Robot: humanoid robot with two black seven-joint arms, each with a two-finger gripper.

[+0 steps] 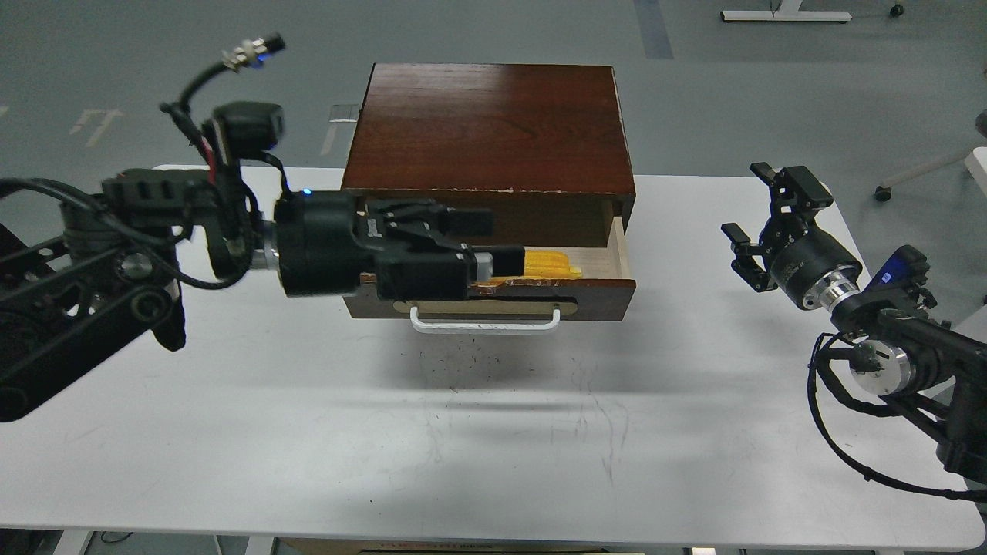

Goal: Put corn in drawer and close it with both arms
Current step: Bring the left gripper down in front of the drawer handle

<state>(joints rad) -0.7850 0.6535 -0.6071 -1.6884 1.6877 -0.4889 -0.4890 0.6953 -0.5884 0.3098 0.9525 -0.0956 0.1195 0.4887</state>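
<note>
The dark brown drawer [601, 297] with its white bar handle [486, 322] stands pulled out of the cabinet [493, 123], showing pale wood inside. The yellow corn [549, 267] lies inside the drawer, partly hidden by my left gripper. My left gripper [500, 239] reaches in from the left over the open drawer, its fingers apart, with the lower fingertip [497, 258] high above the drawer. My right gripper [746, 206] hovers open and empty above the table, to the right of the cabinet and apart from it.
The cabinet stands at the back middle of the white table [493, 447]. The table front shows scuff marks. Grey floor lies behind, with a chair base [910, 185] at far right.
</note>
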